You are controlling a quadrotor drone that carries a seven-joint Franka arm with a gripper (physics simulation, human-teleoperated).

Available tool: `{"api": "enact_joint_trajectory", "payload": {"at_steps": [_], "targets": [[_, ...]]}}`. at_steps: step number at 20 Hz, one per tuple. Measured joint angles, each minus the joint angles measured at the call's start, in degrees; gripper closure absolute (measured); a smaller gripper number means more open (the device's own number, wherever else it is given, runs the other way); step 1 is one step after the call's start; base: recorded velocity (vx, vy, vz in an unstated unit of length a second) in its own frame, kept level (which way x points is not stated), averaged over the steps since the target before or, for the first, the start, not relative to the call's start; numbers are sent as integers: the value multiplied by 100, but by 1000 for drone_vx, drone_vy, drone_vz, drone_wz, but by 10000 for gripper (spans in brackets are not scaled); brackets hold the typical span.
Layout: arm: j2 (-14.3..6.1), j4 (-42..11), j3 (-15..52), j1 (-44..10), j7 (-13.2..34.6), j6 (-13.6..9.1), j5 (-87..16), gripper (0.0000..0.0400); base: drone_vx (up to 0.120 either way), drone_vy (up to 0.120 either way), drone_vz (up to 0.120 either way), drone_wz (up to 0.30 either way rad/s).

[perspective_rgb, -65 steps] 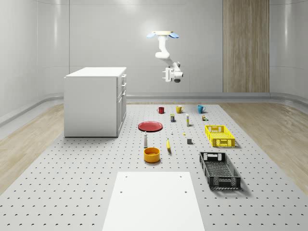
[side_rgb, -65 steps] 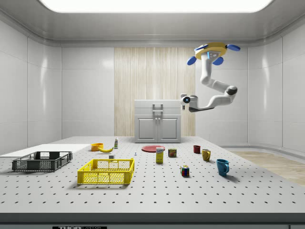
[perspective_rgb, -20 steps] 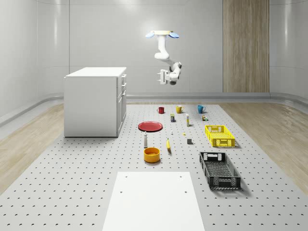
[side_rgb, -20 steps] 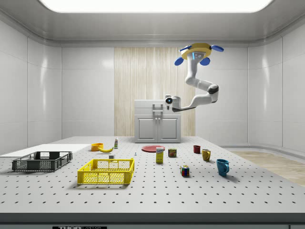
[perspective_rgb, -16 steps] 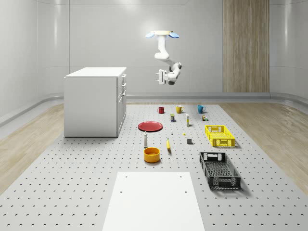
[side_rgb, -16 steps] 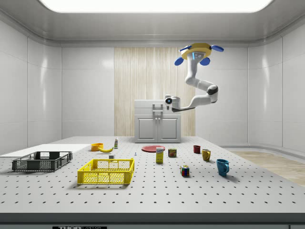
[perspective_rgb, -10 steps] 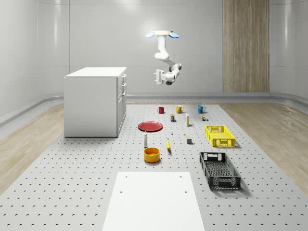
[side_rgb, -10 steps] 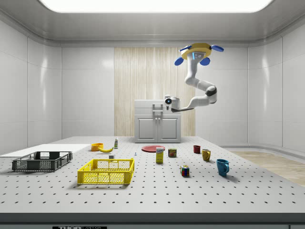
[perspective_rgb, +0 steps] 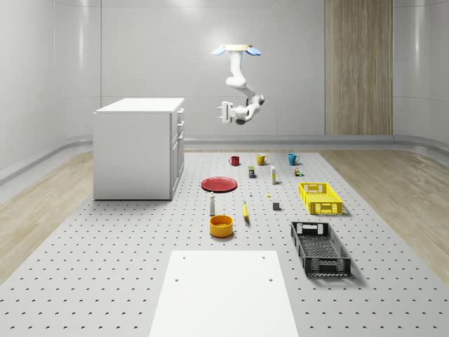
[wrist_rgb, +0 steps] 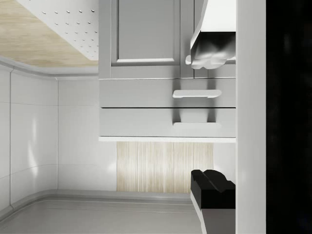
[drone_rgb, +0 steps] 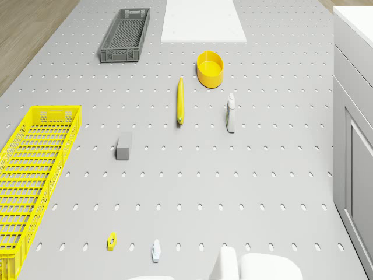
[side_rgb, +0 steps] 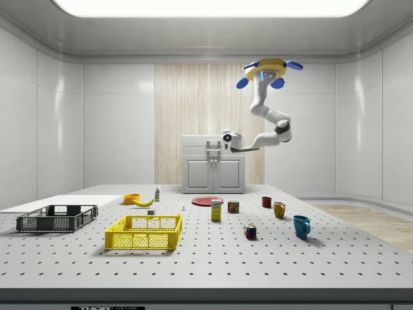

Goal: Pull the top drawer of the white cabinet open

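Hovering high above the far part of the perforated desk (perspective_rgb: 105, 267), the drone (perspective_rgb: 237, 50) sits over the row of mugs, its arm bent down and toward the white cabinet (perspective_rgb: 137, 151); the claw (perspective_rgb: 223, 111) points at the cabinet's front at about the height of the top drawer (side_rgb: 213, 143), well apart from it with open air between; in the wrist view the claw (wrist_rgb: 209, 122) has one pale finger (wrist_rgb: 209, 46) and one dark finger (wrist_rgb: 212, 190) standing apart, nothing between them, and the two drawer handles lie in the gap beyond; the top drawer (wrist_rgb: 165, 123) looks flush with the cabinet front, closed; the cabinet stands at the whole-scene view's left on the desk; in front of it lies a red plate (perspective_rgb: 219, 184), with a red mug (perspective_rgb: 234, 161), a yellow mug (perspective_rgb: 261, 159) and a blue mug (perspective_rgb: 292, 159) in a row farther back; nearer the camera are a small bottle (perspective_rgb: 212, 204), a banana (perspective_rgb: 245, 210) and an orange bowl (perspective_rgb: 221, 225); a yellow crate (perspective_rgb: 320, 197) and a black crate (perspective_rgb: 320, 248) lie at the whole-scene view's right; a white sheet (perspective_rgb: 224, 291) covers the near desk; in the drone view the banana (drone_rgb: 180, 100), bottle (drone_rgb: 231, 114) and bowl (drone_rgb: 210, 68) lie near one another, a grey block (drone_rgb: 123, 146) apart from them.
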Motion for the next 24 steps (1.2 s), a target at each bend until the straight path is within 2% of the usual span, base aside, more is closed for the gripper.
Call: {"api": "enact_joint_trajectory", "payload": {"at_steps": [8,17,20,24], "targets": [[430,70,437,258,-336,402,697,95,0,0,0,0],[1056,295,947,470,-762,731,1561,95,0,0,0,0],[1335,447,1046,503,-909,745,1801,95,0,0,0,0],[1746,713,1042,488,-1066,614,1985,95,0,0,0,0]]}}
